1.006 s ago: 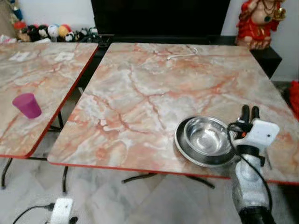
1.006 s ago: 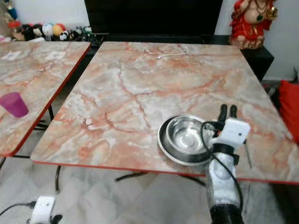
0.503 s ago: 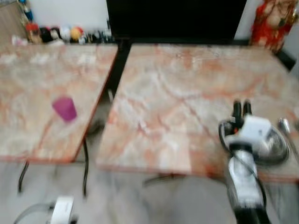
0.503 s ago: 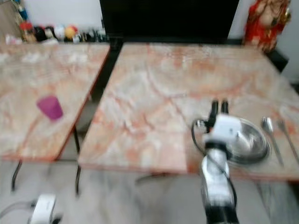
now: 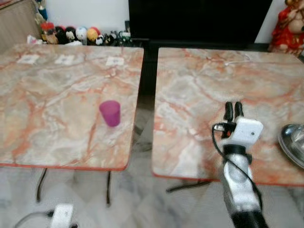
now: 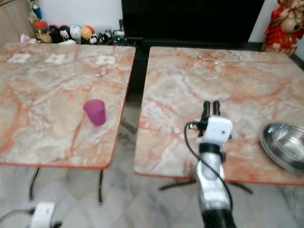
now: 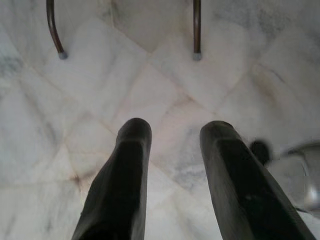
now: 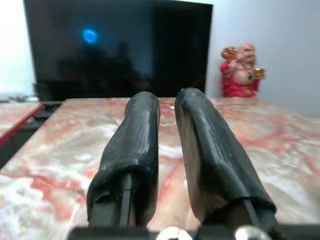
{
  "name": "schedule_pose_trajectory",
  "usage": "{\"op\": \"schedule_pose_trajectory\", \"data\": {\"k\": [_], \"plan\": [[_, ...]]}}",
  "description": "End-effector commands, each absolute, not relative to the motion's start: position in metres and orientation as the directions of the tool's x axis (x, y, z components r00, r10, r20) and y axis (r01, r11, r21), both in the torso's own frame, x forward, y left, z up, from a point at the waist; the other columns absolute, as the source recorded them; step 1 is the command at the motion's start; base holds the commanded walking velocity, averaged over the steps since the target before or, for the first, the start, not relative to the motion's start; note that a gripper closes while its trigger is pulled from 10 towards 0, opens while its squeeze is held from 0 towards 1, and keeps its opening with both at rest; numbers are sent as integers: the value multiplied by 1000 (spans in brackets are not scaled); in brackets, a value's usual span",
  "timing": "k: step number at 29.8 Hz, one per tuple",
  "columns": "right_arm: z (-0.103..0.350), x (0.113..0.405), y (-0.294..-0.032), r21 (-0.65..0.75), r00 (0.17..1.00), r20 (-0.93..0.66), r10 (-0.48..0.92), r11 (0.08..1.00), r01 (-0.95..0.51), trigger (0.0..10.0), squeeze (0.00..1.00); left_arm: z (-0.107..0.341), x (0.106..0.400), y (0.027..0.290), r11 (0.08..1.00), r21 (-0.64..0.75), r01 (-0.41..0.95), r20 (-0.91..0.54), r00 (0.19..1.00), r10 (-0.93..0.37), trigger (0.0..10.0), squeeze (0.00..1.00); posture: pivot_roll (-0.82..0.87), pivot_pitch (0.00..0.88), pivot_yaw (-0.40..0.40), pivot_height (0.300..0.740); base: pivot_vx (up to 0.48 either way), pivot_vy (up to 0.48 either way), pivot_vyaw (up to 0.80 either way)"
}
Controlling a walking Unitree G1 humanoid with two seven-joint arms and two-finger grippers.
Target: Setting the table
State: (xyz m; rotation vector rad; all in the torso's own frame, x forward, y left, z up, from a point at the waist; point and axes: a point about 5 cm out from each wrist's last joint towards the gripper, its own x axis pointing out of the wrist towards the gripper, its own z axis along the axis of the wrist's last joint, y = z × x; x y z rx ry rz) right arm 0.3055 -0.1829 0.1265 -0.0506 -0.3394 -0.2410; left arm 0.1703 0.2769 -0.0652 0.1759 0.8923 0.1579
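Note:
A purple cup (image 5: 110, 113) stands upright on the left marble table (image 5: 47, 95), near its right edge. A steel bowl on a steel plate (image 6: 285, 145) rests near the front of the right marble table (image 5: 190, 80), partly cut off at the picture's right edge. My right gripper (image 5: 233, 105) is held up over the front of the right table, left of the bowl, fingers (image 8: 142, 130) close together with nothing between them. My left gripper (image 7: 172, 130) hangs over the tiled floor, fingers apart and holding nothing.
A narrow gap (image 5: 147, 80) separates the two tables. A black TV (image 5: 199, 19) and a red statue (image 5: 289, 26) stand behind them, small toys (image 5: 71, 34) at the back left. Paper cards (image 5: 66, 59) lie on the left table. The white housing on my left arm is above the floor.
The camera has swung left: the bowl now sits at the right edge of the picture and the purple cup nearer the middle. My right gripper stays raised and shut.

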Motion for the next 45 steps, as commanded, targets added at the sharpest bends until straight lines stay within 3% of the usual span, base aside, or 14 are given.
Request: {"op": "schedule_pose_trajectory", "data": {"k": [1,16,29,37,45], "plan": [[133,309,-178,-2,912,352,-210,974,225,10000,0,-64,171,279,972,227,-61,-757,617,215,10000,0,84,0,-31,740,0,480,0],[130,313,-169,3,926,333,-180,982,189,10000,0,-63,172,280,971,226,-73,-752,620,221,10000,0,89,0,-24,740,0,465,0],[131,315,-164,8,934,323,-153,987,159,10000,0,-62,175,280,970,225,-90,-743,628,231,10000,0,96,0,-32,740,0,0,0],[131,316,-165,6,936,317,-151,988,157,10000,0,-62,176,279,970,228,-87,-744,627,231,10000,0,91,0,-30,740,0,427,0],[129,314,-168,6,939,306,-157,987,163,10000,0,-61,178,279,970,239,-51,-744,632,216,10000,0,90,0,-31,740,0,0,0]]}}
